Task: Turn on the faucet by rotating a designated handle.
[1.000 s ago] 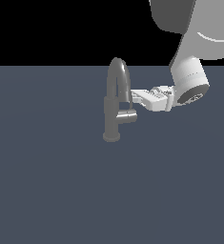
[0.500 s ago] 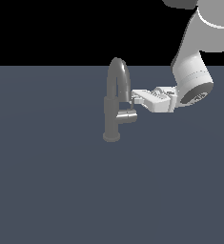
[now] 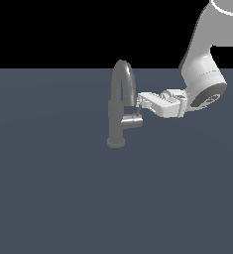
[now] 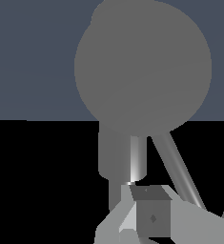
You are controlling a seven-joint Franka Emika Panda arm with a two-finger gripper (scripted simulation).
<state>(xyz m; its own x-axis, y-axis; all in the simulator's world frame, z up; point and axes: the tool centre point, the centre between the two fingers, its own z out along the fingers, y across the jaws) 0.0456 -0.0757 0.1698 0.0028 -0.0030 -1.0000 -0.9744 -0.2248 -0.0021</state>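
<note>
The dark grey faucet (image 3: 117, 119) stands upright on the flat grey surface in the exterior view, its arched spout curving over toward the exterior view's right. The short shiny handle (image 3: 133, 121) sticks out sideways from the body toward the exterior view's right. My gripper (image 3: 139, 101) reaches in from that side, level with the spout's end and just above the handle. Its fingertips are close to the spout, and I cannot tell if they touch. In the wrist view one finger (image 4: 149, 209) shows near a large grey round shape (image 4: 142, 66); the other finger is only a sliver at the picture's edge, so the jaws stand apart.
The white arm (image 3: 207, 74) comes down from the exterior view's upper right. The flat grey-blue floor (image 3: 63, 198) spreads around the faucet, with black background beyond its far edge.
The arm's upper links have swung toward the exterior view's right and upward. The gripper has stayed by the spout's end, and the handle looks unmoved.
</note>
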